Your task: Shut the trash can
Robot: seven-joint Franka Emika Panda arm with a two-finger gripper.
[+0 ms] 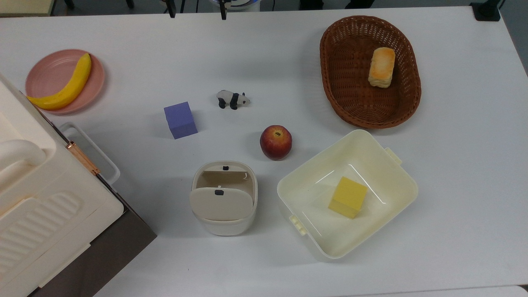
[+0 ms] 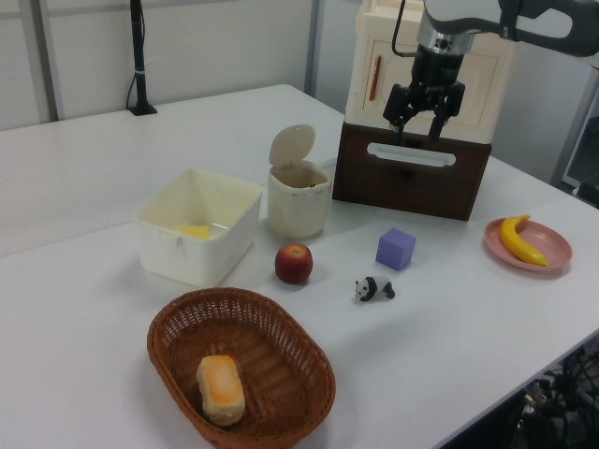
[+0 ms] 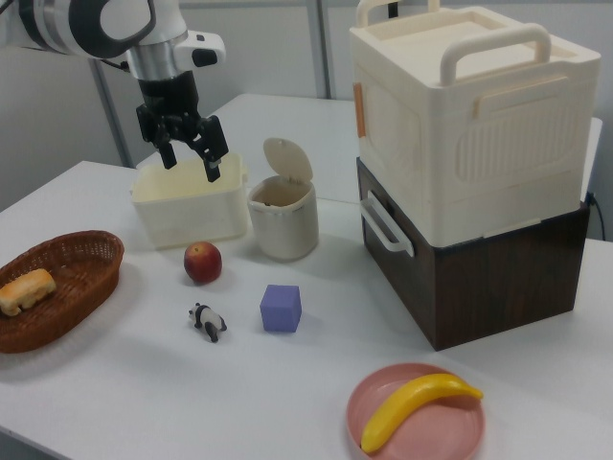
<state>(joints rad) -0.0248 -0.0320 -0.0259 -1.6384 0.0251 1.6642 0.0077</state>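
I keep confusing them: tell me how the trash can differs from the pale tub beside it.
The trash can is smaller and taller; the tub is wide and low. The trash can has a hinged lid, raised open; the tub has none. The tub holds a yellow block. Both are cream plastic.

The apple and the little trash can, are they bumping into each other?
Apart. In the top view, bare white table shows between the apple and the trash can; the right view shows the same gap.
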